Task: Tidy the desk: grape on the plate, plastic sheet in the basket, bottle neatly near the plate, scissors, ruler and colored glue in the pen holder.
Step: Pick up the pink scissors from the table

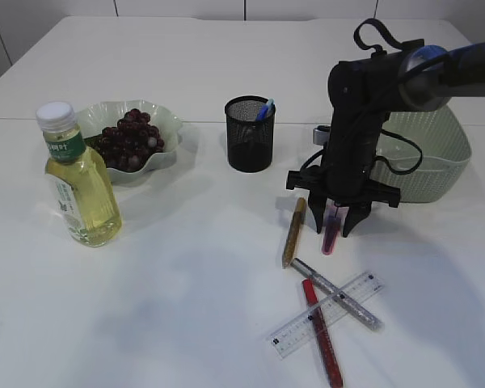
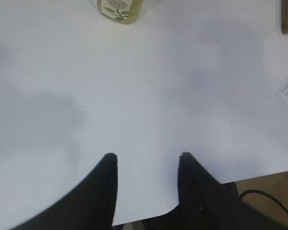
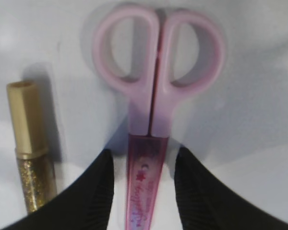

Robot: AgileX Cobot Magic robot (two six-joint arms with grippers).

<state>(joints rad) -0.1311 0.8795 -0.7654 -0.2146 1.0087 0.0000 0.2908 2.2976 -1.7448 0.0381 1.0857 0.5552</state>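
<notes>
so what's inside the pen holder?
A blue-tipped item pokes above the pen holder rim. Through the black mesh nothing else is distinguishable; the bottom is hidden.

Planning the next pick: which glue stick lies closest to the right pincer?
The gold glitter glue, alone beside the right pincer; the red and silver ones cross the ruler farther off.

The bottle [image 1: 79, 182] at the left carries a green-and-white label, its print too small to read. Script on the scissors [image 3: 149, 143] sheath is blurred; the ruler [image 1: 327, 315] markings are illegible.
</notes>
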